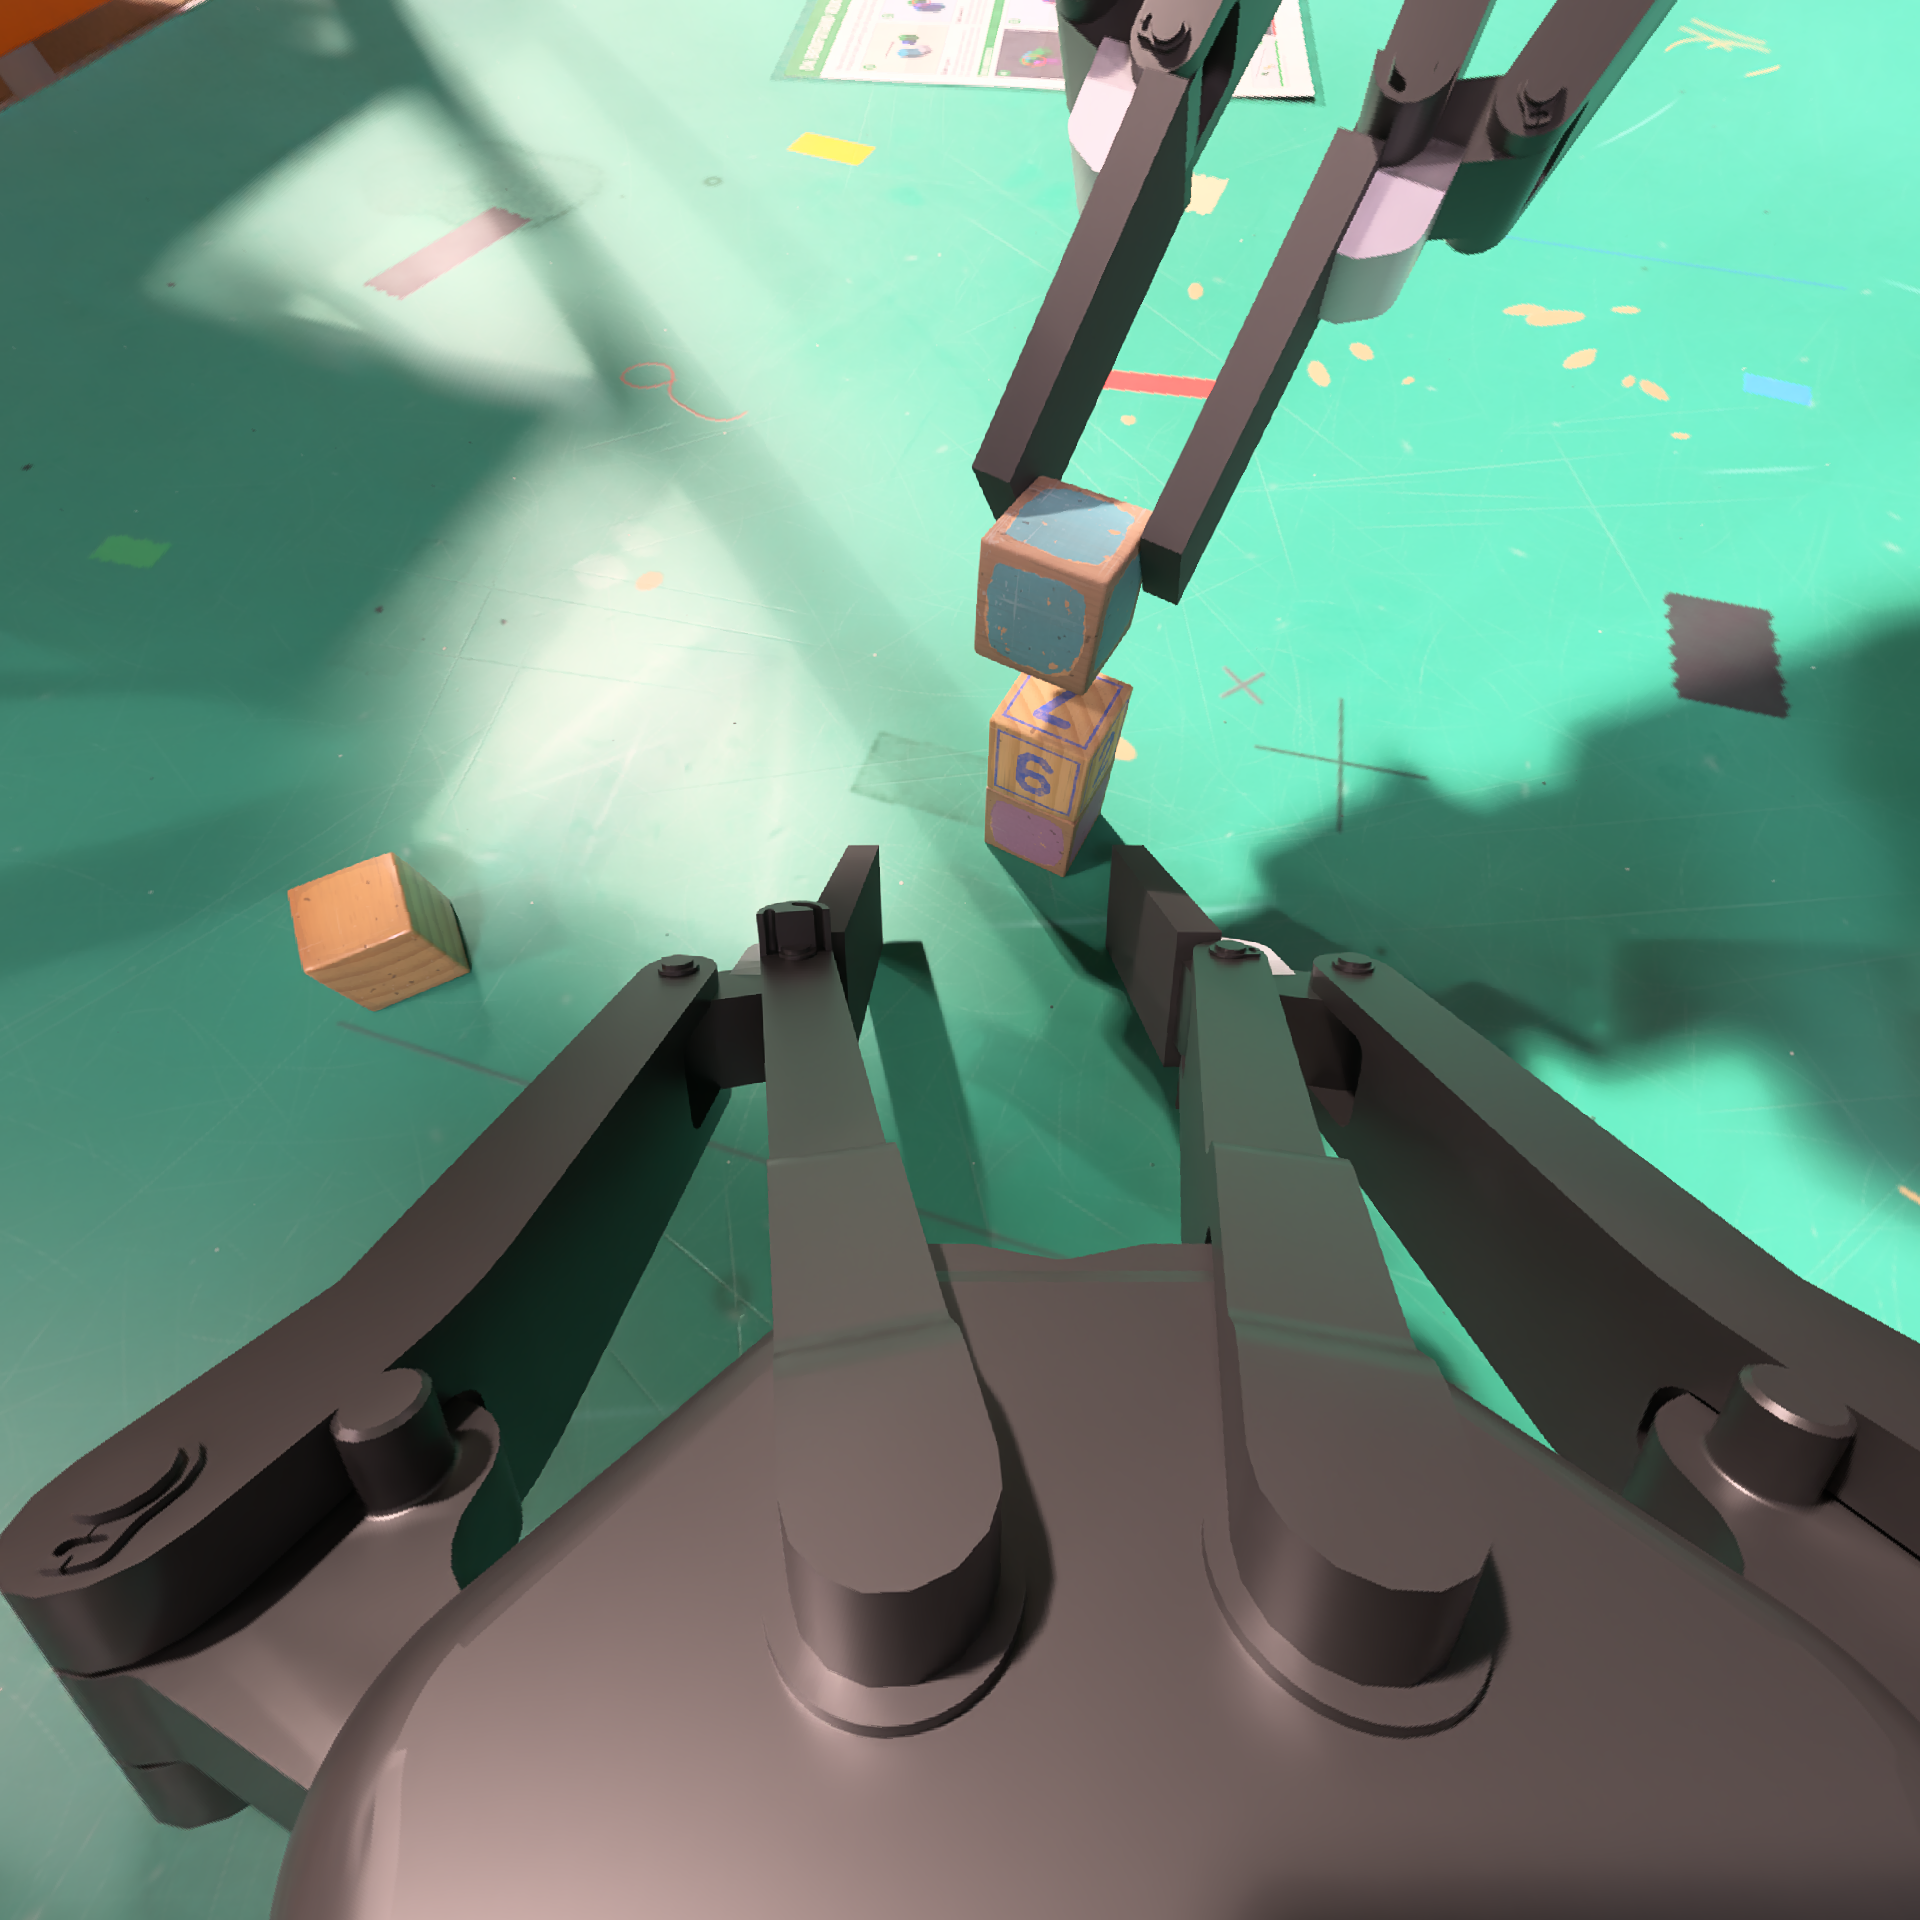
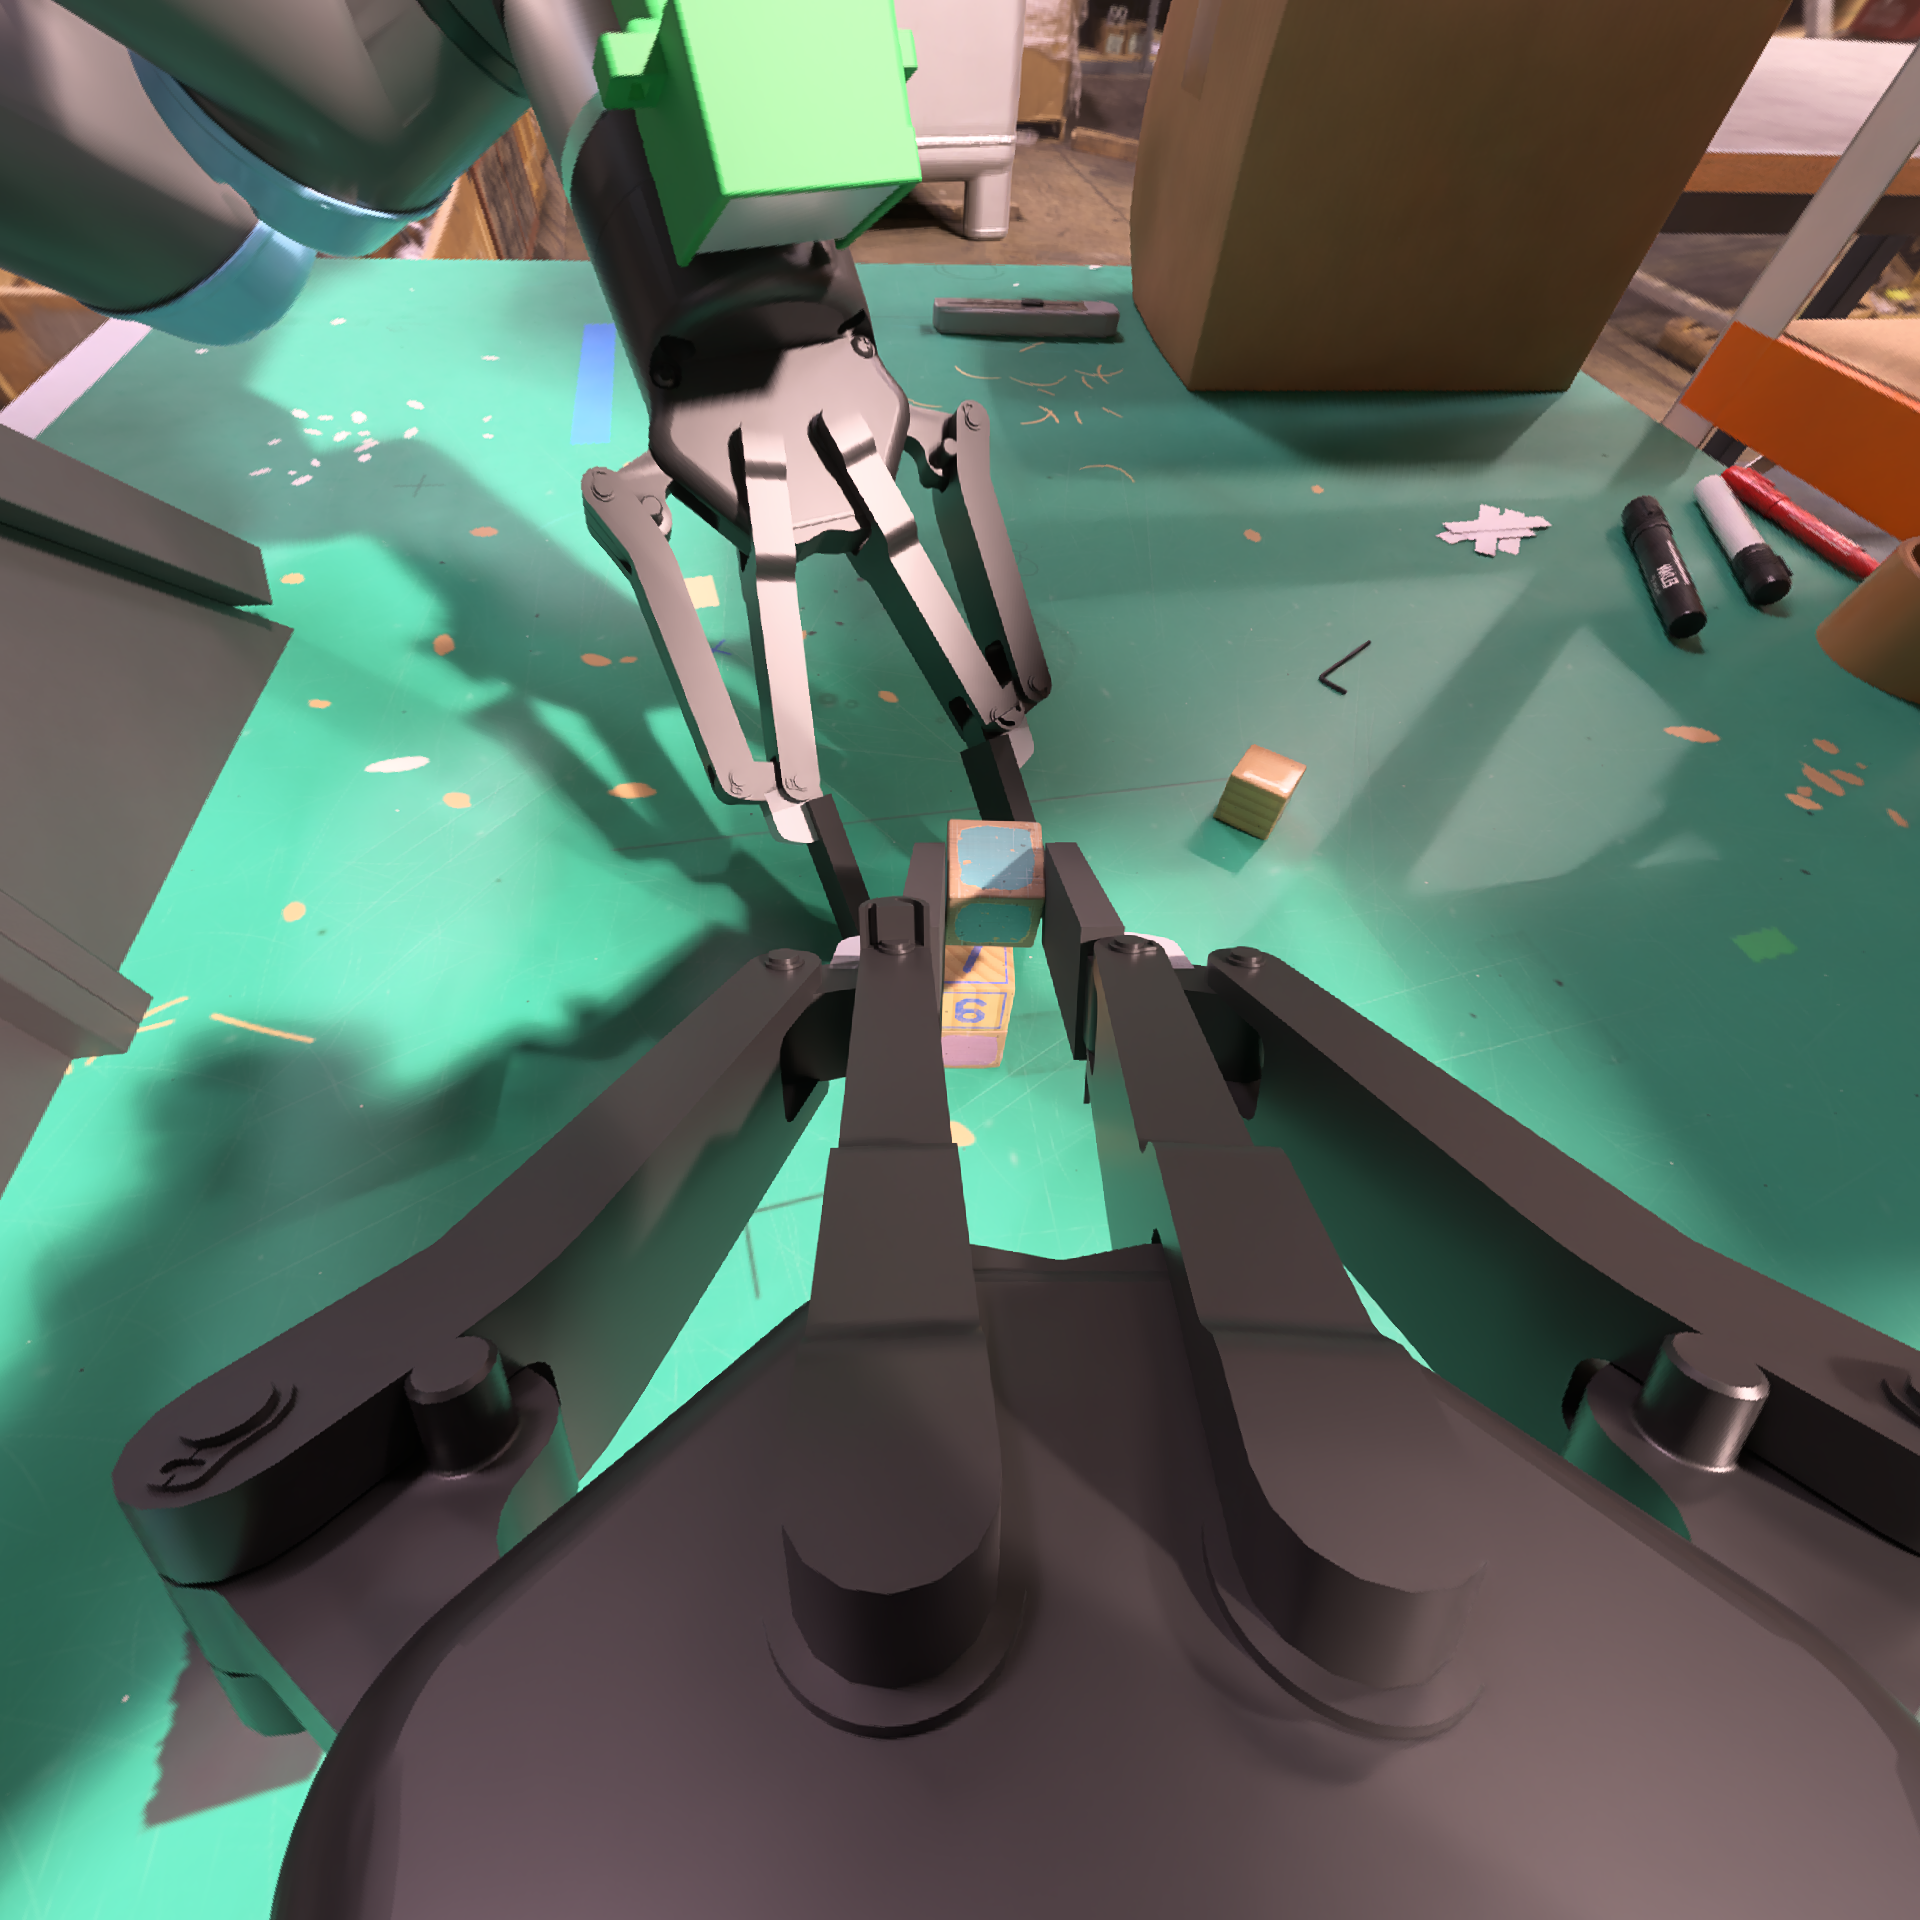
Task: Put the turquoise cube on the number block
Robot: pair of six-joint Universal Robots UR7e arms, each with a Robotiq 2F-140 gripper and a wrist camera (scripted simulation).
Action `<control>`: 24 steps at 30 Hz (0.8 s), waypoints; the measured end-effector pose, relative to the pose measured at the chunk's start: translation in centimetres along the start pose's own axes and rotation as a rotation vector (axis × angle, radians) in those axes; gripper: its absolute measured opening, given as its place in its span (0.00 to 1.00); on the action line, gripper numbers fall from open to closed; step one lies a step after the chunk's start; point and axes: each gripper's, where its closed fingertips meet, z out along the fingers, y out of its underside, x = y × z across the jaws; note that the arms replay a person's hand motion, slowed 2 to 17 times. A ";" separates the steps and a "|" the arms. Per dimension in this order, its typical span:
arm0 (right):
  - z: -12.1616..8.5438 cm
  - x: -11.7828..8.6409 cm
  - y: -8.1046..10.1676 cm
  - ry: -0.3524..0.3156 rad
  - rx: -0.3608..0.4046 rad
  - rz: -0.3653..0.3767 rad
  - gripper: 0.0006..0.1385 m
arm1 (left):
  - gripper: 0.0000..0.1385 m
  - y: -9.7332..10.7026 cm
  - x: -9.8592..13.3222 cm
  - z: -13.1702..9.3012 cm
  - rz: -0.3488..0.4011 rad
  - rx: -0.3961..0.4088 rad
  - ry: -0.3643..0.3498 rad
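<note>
The turquoise cube (image 1: 1049,587) hangs slightly tilted just above the number block (image 1: 1044,753), which stands on a pale purple block (image 1: 1027,831). My right gripper (image 1: 1086,530) comes in from the far side and is shut on the cube. In the right wrist view the cube (image 2: 992,883) sits between the right gripper's (image 2: 995,899) fingers, over the number block (image 2: 975,1003). My left gripper (image 1: 995,883) is open and empty, low by the stack's base, its tips either side of the purple block. It also shows in the right wrist view (image 2: 925,842).
A plain wooden cube (image 1: 374,930) lies left of the stack in the left wrist view, right of it in the right wrist view (image 2: 1259,790). A cardboard box (image 2: 1403,187), markers (image 2: 1662,571), an Allen key (image 2: 1345,665), a grey bar (image 2: 1023,317) and a grey case (image 2: 104,727) ring the green mat (image 2: 1455,935).
</note>
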 end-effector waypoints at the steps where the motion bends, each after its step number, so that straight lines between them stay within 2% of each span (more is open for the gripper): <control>1: 0.0 0.0 -0.1 -0.001 0.003 0.000 0.18 | 0.42 0.0 0.0 0.0 0.000 0.000 0.000; 24: -0.2 0.0 -0.4 0.010 0.011 0.000 0.18 | 0.42 0.0 0.0 0.0 0.000 0.000 0.000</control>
